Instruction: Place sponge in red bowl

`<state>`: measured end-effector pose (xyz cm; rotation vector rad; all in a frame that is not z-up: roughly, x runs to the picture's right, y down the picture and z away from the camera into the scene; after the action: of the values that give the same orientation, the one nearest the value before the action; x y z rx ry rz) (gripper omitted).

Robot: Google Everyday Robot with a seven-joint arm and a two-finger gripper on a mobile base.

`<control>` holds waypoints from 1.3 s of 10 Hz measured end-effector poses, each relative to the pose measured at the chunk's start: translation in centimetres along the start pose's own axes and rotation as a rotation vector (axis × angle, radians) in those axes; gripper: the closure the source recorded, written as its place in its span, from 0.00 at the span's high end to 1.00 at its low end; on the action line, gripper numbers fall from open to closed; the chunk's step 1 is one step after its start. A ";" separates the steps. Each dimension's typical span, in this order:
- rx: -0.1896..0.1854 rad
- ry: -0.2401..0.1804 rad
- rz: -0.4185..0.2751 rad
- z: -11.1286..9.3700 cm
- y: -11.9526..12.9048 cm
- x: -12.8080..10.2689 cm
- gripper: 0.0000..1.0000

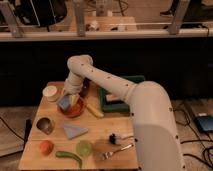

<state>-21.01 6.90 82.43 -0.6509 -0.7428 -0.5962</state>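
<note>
The gripper [71,96] hangs over the round orange-red bowl [76,113]. The small blue sponge block [64,103] lies in the bowl, at its left edge.

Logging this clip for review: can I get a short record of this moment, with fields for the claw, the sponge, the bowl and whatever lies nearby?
claw: low over the red bowl, arm reaching in from the right
sponge: blue block at the bowl's left side, just under the claw; held or released cannot be told
red bowl: on the wooden table, back left part
left of bowl: white cup
right of bowl: yellow item
in front of bowl: metal cup, blue-grey triangular piece
task status: sponge at the bowl, placement not confirmed
</note>
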 end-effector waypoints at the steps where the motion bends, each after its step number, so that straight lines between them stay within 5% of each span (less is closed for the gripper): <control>1: 0.001 -0.007 0.002 0.2 0.0 0.1 0.80; 13: 0.036 -0.034 0.011 -1.9 0.7 1.8 0.79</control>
<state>-18.68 5.52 82.45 -0.6330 -0.7792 -0.5617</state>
